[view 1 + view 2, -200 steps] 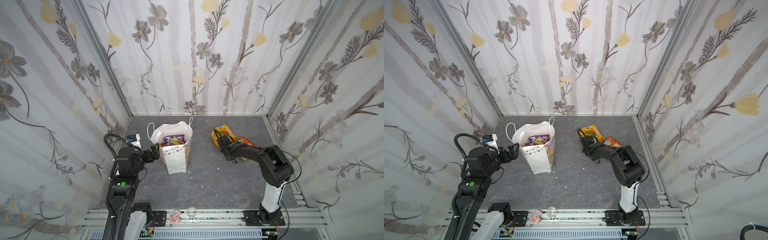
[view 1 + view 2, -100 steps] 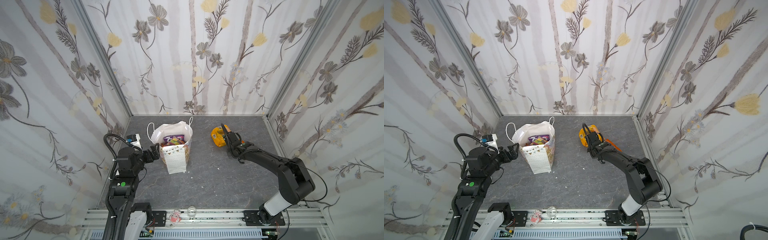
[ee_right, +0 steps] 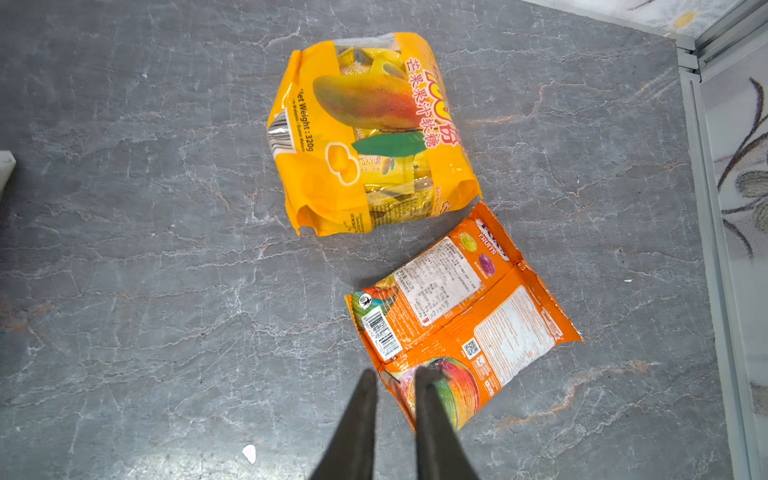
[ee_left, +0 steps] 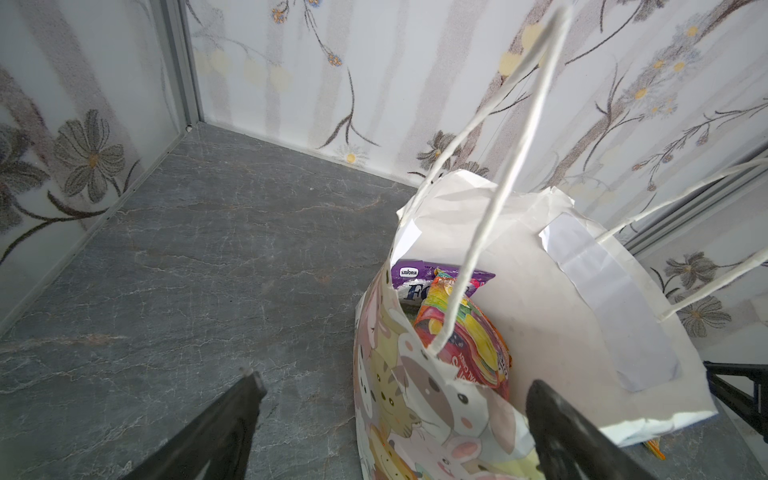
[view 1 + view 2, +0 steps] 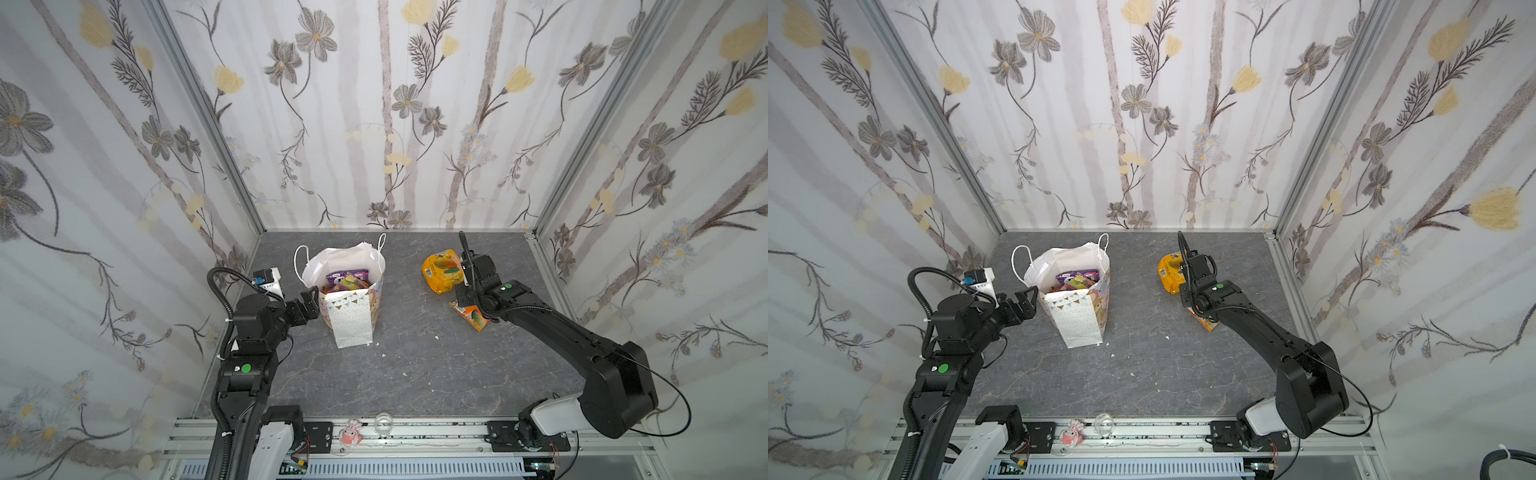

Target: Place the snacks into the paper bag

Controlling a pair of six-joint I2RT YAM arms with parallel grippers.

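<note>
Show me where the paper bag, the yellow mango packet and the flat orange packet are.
paper bag (image 5: 350, 321), in a top view, on its dotted front face.
yellow mango packet (image 3: 365, 104), right wrist view, on the printed mango.
flat orange packet (image 3: 451, 320), right wrist view, at its middle seam.

White dotted paper bag (image 5: 353, 324), yellow-orange mango packet (image 3: 370, 133), orange fruit packet (image 3: 457, 324), grey veined table (image 5: 415, 365)
</note>
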